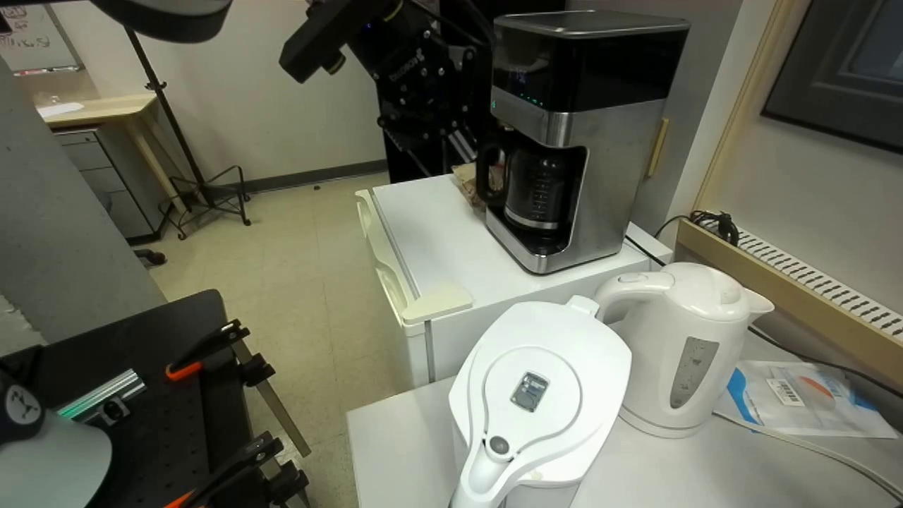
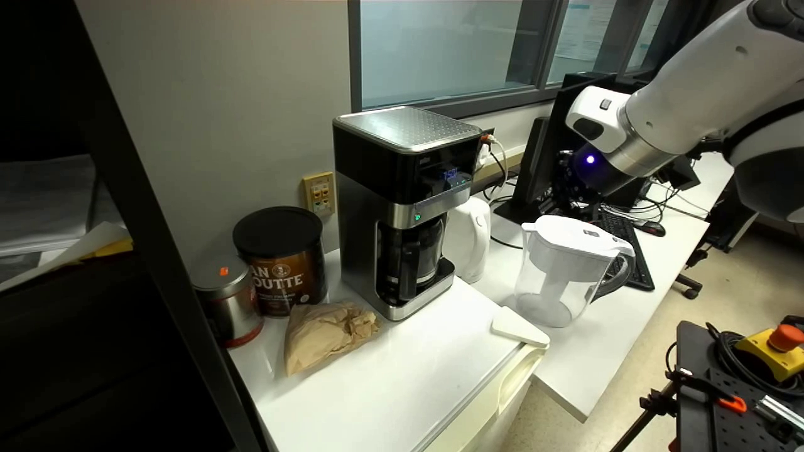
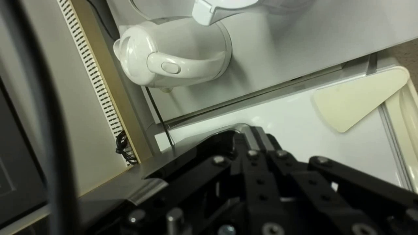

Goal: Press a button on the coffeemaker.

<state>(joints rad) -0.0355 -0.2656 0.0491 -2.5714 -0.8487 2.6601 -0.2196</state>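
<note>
White surface [image 2: 402, 376] bears the coffeemaker [image 2: 396, 210] beside a grey wall [image 2: 220, 94].

White surface [image 2: 427, 364] (coffeemaker [image 2: 402, 213], bag [image 2: 323, 339] atop)

Coffeemaker [image 2: 402, 210] on fridge [image 2: 414, 370], can [image 2: 282, 260] left, bag [image 2: 326, 337] before can; kettle [image 2: 470, 242], jug [image 2: 561, 270] right, on table [image 2: 590, 351], in an exterior view.

This looks like an office or lab with a coffee corner: a boxy black-and-silver coffeemaker [image 2: 377, 201] and a shiny white kettle [image 1: 670, 346]. A flat black keyboard [image 2: 639, 262] lies on a white worktop [image 2: 584, 355]. A white board [image 1: 42, 39] with red writing hangs near a pale wooden desk [image 1: 106, 107]. A white robot arm [image 2: 697, 91] fits a lab.
</note>
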